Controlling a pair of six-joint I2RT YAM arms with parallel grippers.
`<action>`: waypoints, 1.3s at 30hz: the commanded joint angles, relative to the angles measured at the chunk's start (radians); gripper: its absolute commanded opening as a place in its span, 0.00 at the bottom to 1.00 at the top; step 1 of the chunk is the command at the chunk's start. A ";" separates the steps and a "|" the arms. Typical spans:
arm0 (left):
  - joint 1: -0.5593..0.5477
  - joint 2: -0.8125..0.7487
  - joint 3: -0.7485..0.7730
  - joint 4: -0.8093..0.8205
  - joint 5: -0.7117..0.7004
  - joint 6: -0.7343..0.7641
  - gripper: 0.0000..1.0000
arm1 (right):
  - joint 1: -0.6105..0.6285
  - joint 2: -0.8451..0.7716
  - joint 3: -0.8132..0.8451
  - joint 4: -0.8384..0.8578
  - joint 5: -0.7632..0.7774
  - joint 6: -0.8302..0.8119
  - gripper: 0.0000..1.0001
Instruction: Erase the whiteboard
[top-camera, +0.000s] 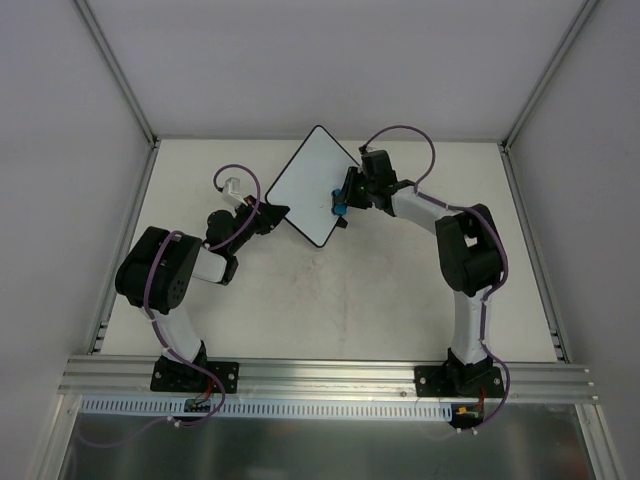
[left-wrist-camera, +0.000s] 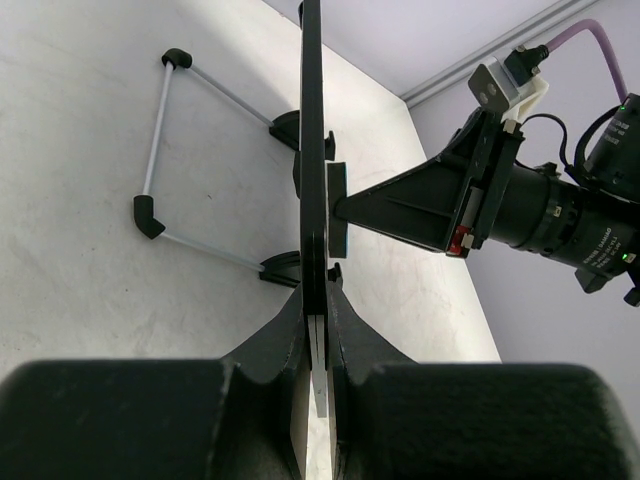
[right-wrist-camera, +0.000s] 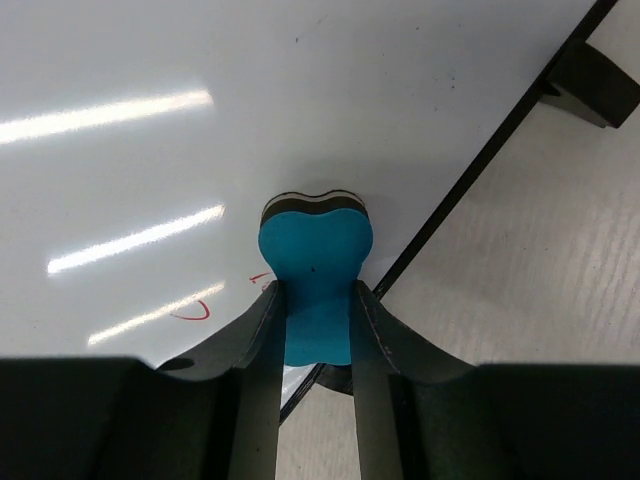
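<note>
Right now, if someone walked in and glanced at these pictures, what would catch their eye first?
The white board at the far middle of the table stands out, with the left fingers pinching one edge of it. The right fingers press a blue eraser against its face, just beside red marks not yet wiped.

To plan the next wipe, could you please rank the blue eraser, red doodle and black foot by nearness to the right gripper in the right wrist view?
1. The blue eraser: clamped between the right gripper's fingers.
2. The red doodle: on the whiteboard, just left of the fingers.
3. The black foot: far upper right, beyond the board's rim.
</note>
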 joint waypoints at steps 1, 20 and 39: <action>-0.028 0.014 0.000 0.364 0.066 0.029 0.00 | -0.007 0.019 -0.009 -0.002 0.004 0.080 0.00; -0.028 0.022 0.010 0.364 0.072 0.027 0.00 | 0.057 -0.006 -0.020 0.125 -0.081 -0.022 0.00; -0.035 0.025 0.011 0.364 0.072 0.034 0.00 | 0.211 -0.055 -0.014 0.137 -0.096 -0.228 0.00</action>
